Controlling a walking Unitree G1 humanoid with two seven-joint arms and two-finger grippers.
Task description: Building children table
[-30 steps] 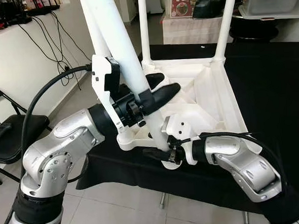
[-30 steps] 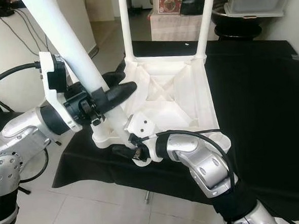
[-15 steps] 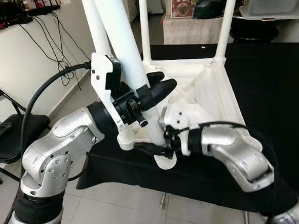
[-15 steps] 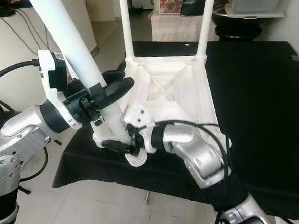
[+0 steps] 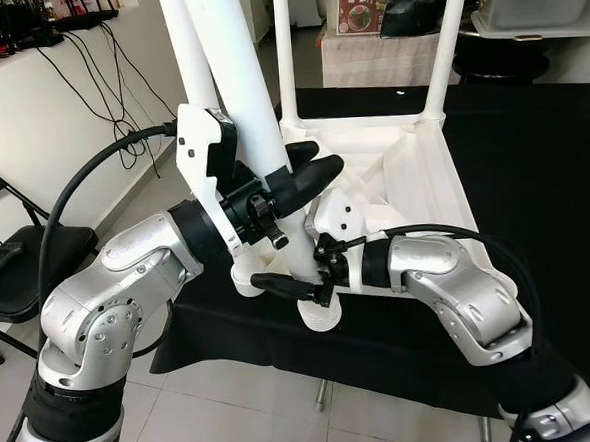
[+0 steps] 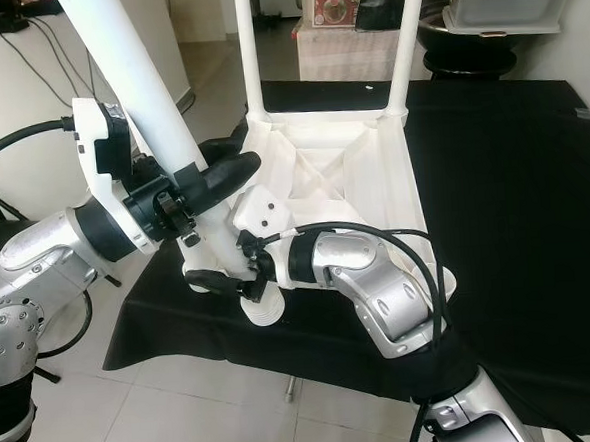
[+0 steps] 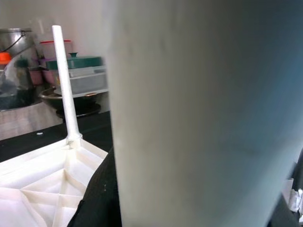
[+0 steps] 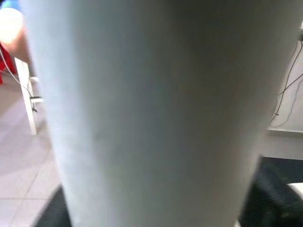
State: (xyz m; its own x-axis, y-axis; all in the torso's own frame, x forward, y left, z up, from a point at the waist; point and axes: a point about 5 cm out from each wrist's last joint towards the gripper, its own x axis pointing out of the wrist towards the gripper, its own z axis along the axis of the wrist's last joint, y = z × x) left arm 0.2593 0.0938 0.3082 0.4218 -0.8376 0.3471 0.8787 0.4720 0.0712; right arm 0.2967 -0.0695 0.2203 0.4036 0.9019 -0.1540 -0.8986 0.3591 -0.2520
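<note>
Left pincer [image 5: 291, 184] clamps the loose leg [image 5: 239, 94] at mid-frame; right pincer [image 5: 291, 287] clamps its threaded foot. Recommend squaring it over the tabletop [image 5: 412, 164] corner socket before turning.

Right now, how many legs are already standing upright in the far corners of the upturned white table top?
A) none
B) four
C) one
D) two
D: two thin white legs, one and another, rise from the far corners of the table top, while the left gripper and right gripper hold a loose leg at the near corner.
</note>
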